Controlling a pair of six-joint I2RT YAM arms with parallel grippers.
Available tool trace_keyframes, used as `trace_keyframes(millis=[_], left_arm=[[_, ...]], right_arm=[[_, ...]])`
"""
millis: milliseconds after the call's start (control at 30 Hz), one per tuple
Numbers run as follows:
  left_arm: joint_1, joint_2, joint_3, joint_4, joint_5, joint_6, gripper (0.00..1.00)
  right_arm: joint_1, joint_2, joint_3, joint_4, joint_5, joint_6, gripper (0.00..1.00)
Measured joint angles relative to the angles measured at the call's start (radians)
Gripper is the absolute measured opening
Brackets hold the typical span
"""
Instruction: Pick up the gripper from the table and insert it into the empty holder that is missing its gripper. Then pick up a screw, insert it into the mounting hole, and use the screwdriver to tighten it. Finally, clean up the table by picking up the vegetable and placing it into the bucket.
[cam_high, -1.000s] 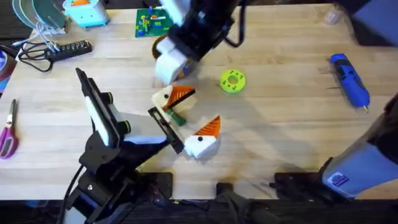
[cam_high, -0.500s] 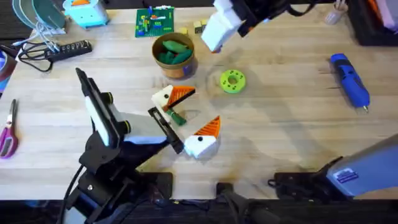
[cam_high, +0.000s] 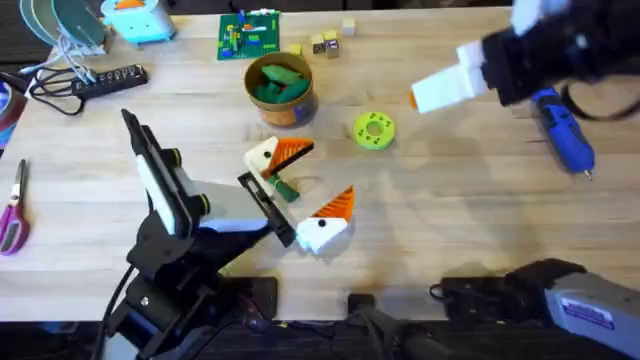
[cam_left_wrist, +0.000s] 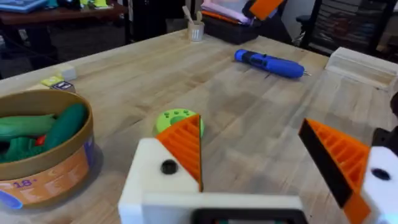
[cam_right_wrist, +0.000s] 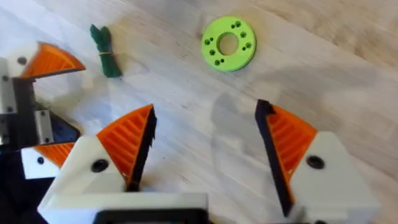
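The slim dark green vegetable (cam_high: 284, 189) (cam_right_wrist: 104, 50) lies on the table, below the white, orange-padded fingers of my left gripper (cam_high: 303, 188) (cam_left_wrist: 249, 134). That gripper is open and well above the table, holding nothing. The orange-brown bucket (cam_high: 280, 88) (cam_left_wrist: 43, 155) stands behind it with plumper green toy vegetables inside. My right gripper (cam_high: 435, 92) (cam_right_wrist: 205, 118) hangs open and empty above the table's right half, close to the blue screwdriver (cam_high: 562, 126) (cam_left_wrist: 268, 63). The loose gripper piece, the holder and the screw are out of view.
A lime-green disc (cam_high: 374, 130) (cam_right_wrist: 228, 43) lies right of the bucket. At the back are small blocks (cam_high: 330, 40), a green circuit board (cam_high: 247, 34) and a light-blue box (cam_high: 140, 20). A power strip (cam_high: 105, 78) and scissors (cam_high: 14, 210) lie far left.
My right arm swung from over the bucket to the right, towards the screwdriver, uncovering the bucket. The left arm and the vegetable stayed put.
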Motion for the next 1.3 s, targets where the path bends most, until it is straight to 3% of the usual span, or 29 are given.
trace_keyframes(millis=[100, 167, 200, 367, 400, 967, 1133, 1300], left_arm=[[0.000, 0.000, 0.000, 0.000, 0.000, 0.000, 0.989], [0.000, 0.000, 0.000, 0.000, 0.000, 0.000, 0.912], [0.000, 0.000, 0.000, 0.000, 0.000, 0.001, 0.802], [0.000, 0.000, 0.000, 0.001, 0.001, 0.002, 0.065], [0.000, 0.000, 0.000, 0.001, 0.001, 0.004, 0.021], [0.000, 0.000, 0.000, 0.001, 0.002, 0.004, 0.010], [0.000, 0.000, 0.000, 0.000, 0.002, 0.004, 0.010], [0.000, 0.000, 0.000, 0.001, 0.002, 0.004, 0.010]], right_arm=[[-0.026, -0.115, -0.100, 0.083, -0.051, 0.000, 0.970], [-0.033, -0.159, -0.131, 0.118, -0.074, 0.000, 0.971], [-0.035, -0.173, -0.139, 0.129, -0.082, 0.000, 0.971], [-0.035, -0.183, -0.149, 0.138, -0.107, 0.000, 0.973], [-0.035, -0.182, -0.151, 0.138, -0.109, 0.000, 0.973], [-0.061, -0.090, -0.154, 0.138, -0.120, -0.016, 0.988], [-0.129, -0.066, -0.155, 0.143, -0.098, -0.085, 0.991], [-0.285, -0.065, -0.155, 0.161, 0.085, -0.136, 0.991]])
